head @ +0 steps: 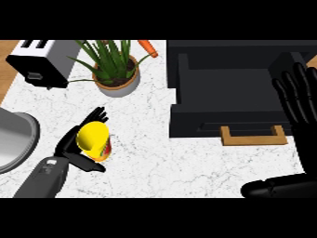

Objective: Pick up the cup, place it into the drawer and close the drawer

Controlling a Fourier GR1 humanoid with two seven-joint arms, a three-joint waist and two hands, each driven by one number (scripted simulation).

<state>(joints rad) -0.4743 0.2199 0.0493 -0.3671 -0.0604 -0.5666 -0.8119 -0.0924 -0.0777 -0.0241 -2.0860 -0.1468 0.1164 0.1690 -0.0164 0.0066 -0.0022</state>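
The left hand (68,148) curls round a yellow cup (92,137) at the white counter's (175,162) lower left, near a grey pot (3,139). The black drawer (222,93) stands open at upper right, wooden handle (252,137) nearest the robot, and the right hand (308,107) rests open beside it, fingers up. A toaster (41,60), plant (113,67) and carrot (148,47) line the far edge.

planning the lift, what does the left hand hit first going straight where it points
Probably the plant pot; the left hand, curled round the cup, points toward it. Height unclear.
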